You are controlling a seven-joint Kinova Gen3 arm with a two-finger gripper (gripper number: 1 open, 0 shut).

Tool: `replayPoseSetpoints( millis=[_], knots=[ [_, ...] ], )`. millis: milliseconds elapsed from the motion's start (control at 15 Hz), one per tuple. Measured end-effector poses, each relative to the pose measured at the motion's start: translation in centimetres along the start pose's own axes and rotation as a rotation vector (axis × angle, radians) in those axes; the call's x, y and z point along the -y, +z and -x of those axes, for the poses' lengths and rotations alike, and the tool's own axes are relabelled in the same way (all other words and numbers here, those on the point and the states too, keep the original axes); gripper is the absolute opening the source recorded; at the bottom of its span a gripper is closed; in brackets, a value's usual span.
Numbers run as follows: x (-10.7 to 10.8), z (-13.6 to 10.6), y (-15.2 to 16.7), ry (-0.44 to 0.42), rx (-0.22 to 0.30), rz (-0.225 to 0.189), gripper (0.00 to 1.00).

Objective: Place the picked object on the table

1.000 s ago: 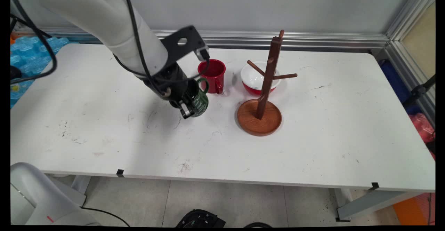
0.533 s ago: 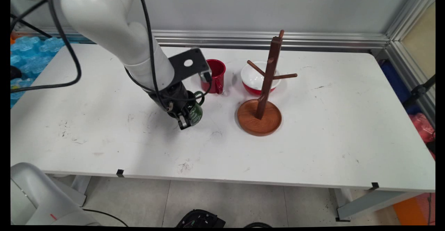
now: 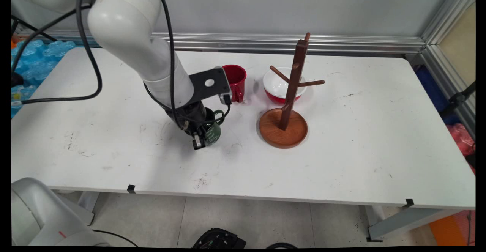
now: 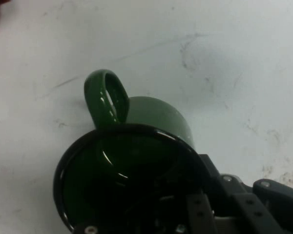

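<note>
Just left of the wooden mug tree [image 3: 289, 96], low over the white table [image 3: 379, 130], your black gripper [image 3: 201, 138] is closed on the rim of a dark green mug [image 3: 212, 130]. In the hand view one finger reaches inside the green mug [image 4: 132, 165] and the other presses the outside of its wall, so the glossy black-edged rim is pinched between them. The mug's loop handle [image 4: 105, 97] sticks out on the far side of the cup from the fingers; in the main view that handle points toward the mug tree. The mug sits at or just above the tabletop; you cannot tell from either view whether its base is touching.

Behind the green mug, between it and the wall, stands a red mug [image 3: 234, 81], upright, partly hidden by the black bracket [image 3: 209, 85] on your wrist. It is left of the mug tree and apart from the green mug. Directly behind the tree's post sits a red bowl with a white inside [image 3: 279, 88], its near side crossed by the post and pegs. The tree stands upright on its round wooden base [image 3: 283, 130], with bare pegs angling out near mid-height.

Black cables [image 3: 91, 66] loop down from the white arm [image 3: 140, 43], well left of the tree.
</note>
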Motion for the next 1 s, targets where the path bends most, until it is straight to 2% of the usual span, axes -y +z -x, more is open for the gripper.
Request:
replayPoseSetpoints(
  millis=[800,867,1000],
  knots=[
    [0.5,0.0,2.1,0.128,0.04,0.03,0.0],
    [0.5,0.0,2.3,0.135,0.042,0.031,1.0],
    [0.5,-0.1,2.5,0.149,0.043,0.034,1.0]
  ],
)
